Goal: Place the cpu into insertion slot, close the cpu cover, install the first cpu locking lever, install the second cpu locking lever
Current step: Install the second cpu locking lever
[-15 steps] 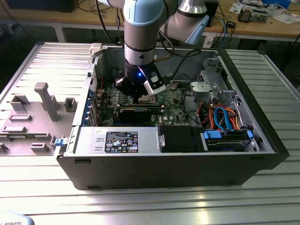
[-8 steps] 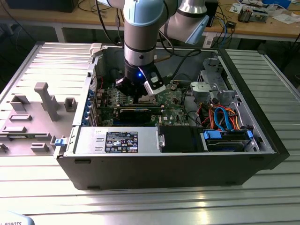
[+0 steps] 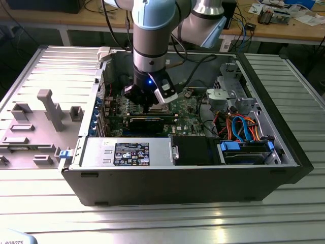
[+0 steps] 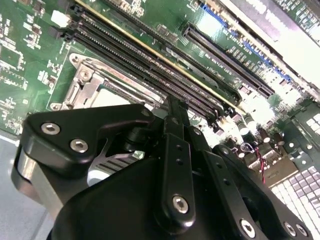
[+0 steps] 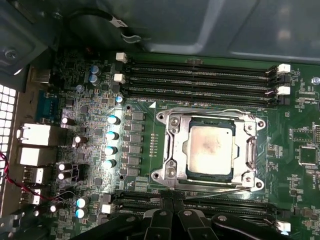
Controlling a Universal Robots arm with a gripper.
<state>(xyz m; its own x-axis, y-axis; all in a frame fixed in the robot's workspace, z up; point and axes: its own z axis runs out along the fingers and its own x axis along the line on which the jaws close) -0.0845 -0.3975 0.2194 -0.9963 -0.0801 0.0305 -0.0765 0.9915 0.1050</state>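
Note:
In the first wrist view the cpu [image 5: 210, 150], a dull silver square, lies flat in the insertion slot [image 5: 210, 176], whose dark edge shows around it. The cpu cover [image 5: 172, 145], a silver frame, lies down over the chip's rim. Thin wire levers run along two opposite sides of the frame [image 5: 215, 112] [image 5: 215, 189]. My gripper [image 5: 173, 207] hovers just off one side of the socket, over the memory slots, its black fingers [image 5: 182, 210] together with nothing between them. The second wrist view shows the gripper [image 4: 177, 112] from behind, with the cover [image 4: 82, 82] beyond it. In the exterior view the gripper [image 3: 152, 105] is inside the open computer case [image 3: 177, 178].
Long black memory slots [image 5: 200, 80] flank the socket on two sides. A row of capacitors [image 5: 112, 135] stands beside it. A long black card [image 3: 147, 122], a power supply [image 3: 127, 152] and drive cables [image 3: 244, 127] fill the case. A grey fixture [image 3: 45, 107] lies at the exterior view's left.

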